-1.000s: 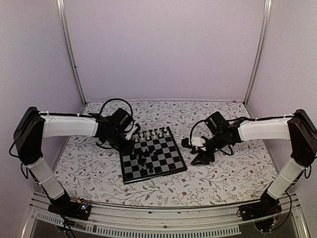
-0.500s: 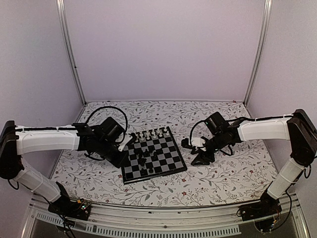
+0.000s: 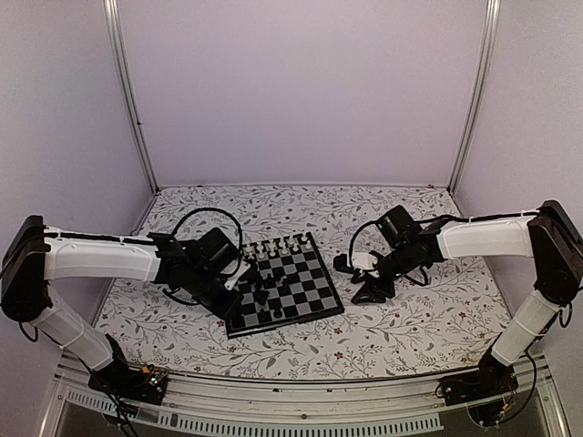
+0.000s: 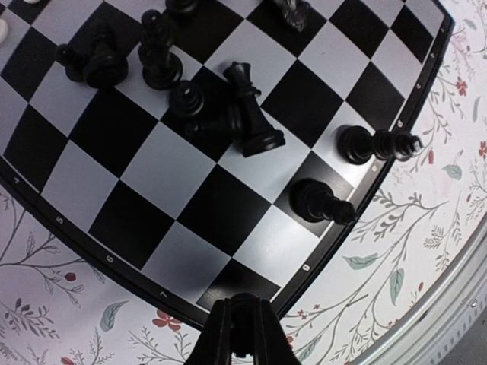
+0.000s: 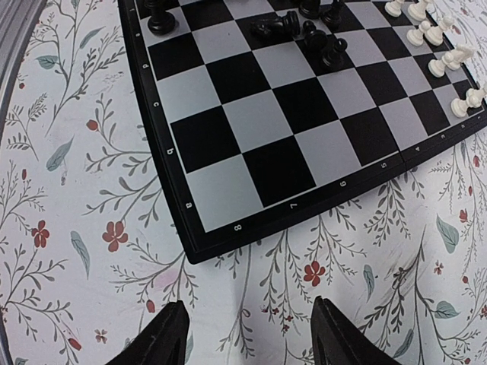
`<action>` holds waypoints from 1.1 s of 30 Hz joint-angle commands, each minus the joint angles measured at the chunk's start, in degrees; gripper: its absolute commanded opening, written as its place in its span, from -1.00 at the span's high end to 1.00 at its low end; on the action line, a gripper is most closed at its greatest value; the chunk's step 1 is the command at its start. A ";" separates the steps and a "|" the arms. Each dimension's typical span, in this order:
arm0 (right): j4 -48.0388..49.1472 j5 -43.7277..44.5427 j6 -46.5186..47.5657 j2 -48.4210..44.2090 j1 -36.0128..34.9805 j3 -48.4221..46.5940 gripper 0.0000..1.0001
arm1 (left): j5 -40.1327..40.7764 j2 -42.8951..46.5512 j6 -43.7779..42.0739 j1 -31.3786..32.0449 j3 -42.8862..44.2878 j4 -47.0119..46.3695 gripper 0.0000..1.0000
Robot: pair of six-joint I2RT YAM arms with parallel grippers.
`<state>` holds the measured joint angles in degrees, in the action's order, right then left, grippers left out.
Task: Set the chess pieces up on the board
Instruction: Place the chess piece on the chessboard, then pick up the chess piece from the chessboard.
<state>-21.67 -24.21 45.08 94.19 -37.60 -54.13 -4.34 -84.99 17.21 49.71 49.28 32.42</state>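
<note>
The board (image 3: 273,326) lies mid-table. White chess pieces (image 3: 278,246) stand along its far edge. Black pieces (image 3: 264,296) are bunched on its left half, and at least one lies on its side (image 4: 251,114). My left gripper (image 3: 234,293) hovers over the board's near-left corner. In the left wrist view it (image 4: 243,331) is shut on a small black piece (image 4: 243,313) above the border (image 4: 84,242). My right gripper (image 3: 366,293) is open and empty, low over the tabletop just right of the board. In the right wrist view it (image 5: 247,342) faces the board's corner (image 5: 163,152).
The floral tabletop (image 3: 410,337) surrounds the board. Metal frame posts (image 3: 127,91) stand at the back corners and a rail (image 3: 291,401) runs along the near edge. Black pieces (image 4: 358,144) stand by the board's edge row.
My left arm has swung from the board's back-left, near the white row, down toward its near-left corner. The right arm has not moved.
</note>
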 commanded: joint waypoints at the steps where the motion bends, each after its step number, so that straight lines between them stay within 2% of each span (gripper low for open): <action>1: -0.49 -0.04 0.54 -0.01 -0.35 -0.72 -0.15 | -1.48 -0.98 2.22 1.63 -0.91 0.85 0.89; 13: -0.65 -0.23 0.71 -0.06 -0.37 -0.64 -0.15 | 2.32 -3.65 4.90 2.36 -0.12 1.85 0.79; 24: -0.78 -1.13 0.63 -0.14 -0.37 -0.84 -0.15 | 2.68 -2.53 4.67 2.71 2.21 3.70 0.45; 27: -1.84 -2.51 0.33 -0.22 -0.41 -1.94 -0.15 | 4.10 -0.88 2.89 2.69 6.29 7.48 0.42; 33: -3.73 -5.50 -0.91 -0.99 -0.36 -7.36 -0.13 | 13.61 0.99 -5.60 1.68 21.58 11.82 0.31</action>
<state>-24.18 -26.48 44.95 94.19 -37.60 -56.97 1.96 -86.89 18.33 51.62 61.23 42.17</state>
